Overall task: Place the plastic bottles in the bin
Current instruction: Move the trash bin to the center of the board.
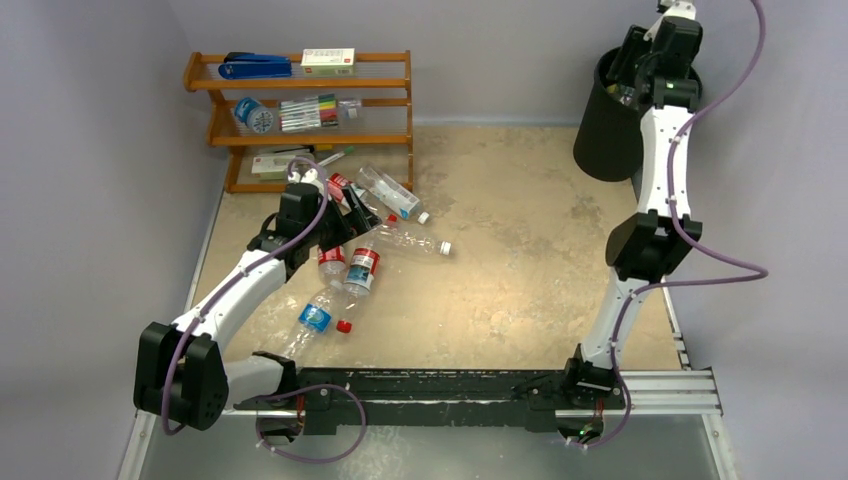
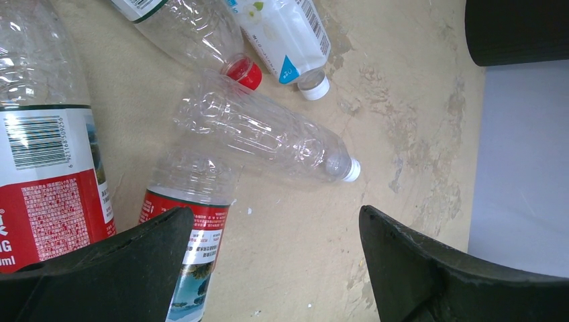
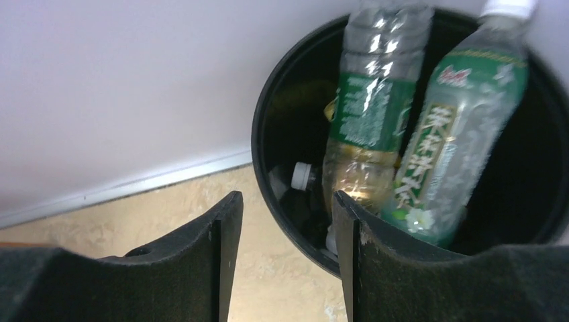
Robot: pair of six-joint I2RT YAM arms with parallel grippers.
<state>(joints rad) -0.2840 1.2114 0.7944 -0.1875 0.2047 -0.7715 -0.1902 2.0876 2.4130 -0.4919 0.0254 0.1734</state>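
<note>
Several plastic bottles lie in a pile on the left of the table: a clear one with a white cap point(image 1: 412, 241) point(image 2: 262, 134), red-labelled ones point(image 1: 362, 266) point(image 2: 191, 231), a white-labelled one point(image 1: 388, 192) point(image 2: 288, 33) and a blue-labelled one point(image 1: 315, 316). My left gripper point(image 1: 335, 225) point(image 2: 275, 231) is open and empty, low over the pile, with the red-labelled bottle by its left finger. My right gripper point(image 1: 645, 65) point(image 3: 287, 204) is open and empty over the near rim of the black bin point(image 1: 605, 125) point(image 3: 263, 151). Two green-labelled bottles point(image 3: 366, 121) point(image 3: 456, 134) stand inside the bin.
A wooden three-tier shelf rack point(image 1: 300, 112) with a blue stapler point(image 1: 255, 67) and marker pens point(image 1: 310, 112) stands at the back left, just behind the pile. Walls close the left, back and right sides. The bin's base shows at the top right of the left wrist view point(image 2: 516, 30).
</note>
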